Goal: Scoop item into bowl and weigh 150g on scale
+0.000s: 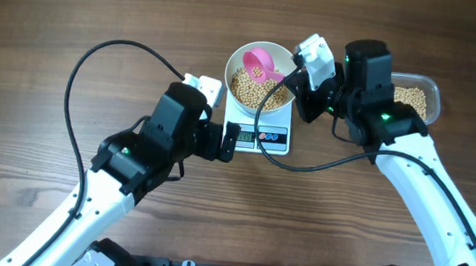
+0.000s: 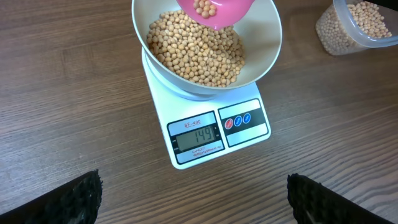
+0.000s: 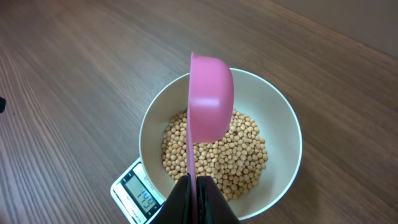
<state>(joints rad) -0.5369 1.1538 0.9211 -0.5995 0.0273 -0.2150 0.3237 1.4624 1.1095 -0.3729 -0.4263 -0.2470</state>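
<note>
The white bowl [image 1: 235, 65] stands on the small white scale [image 1: 266, 139] and is about half full of beige beans [image 1: 247, 91]. The display reads 149 in the left wrist view, where the scale [image 2: 214, 134] shows below the bowl [image 2: 265, 43]. My right gripper [image 3: 198, 196] is shut on the thin handle of a pink scoop [image 3: 211, 99]. The scoop is held tilted on its side over the beans [image 3: 242, 155], with a few beans still in it [image 2: 204, 7]. My left gripper [image 2: 193, 199] stands open and holds nothing, just to the left of the scale.
A clear plastic tub [image 1: 434, 93] with more beans [image 1: 410, 100] stands to the right of the scale, behind my right arm. Black cables loop over the wooden table on both sides.
</note>
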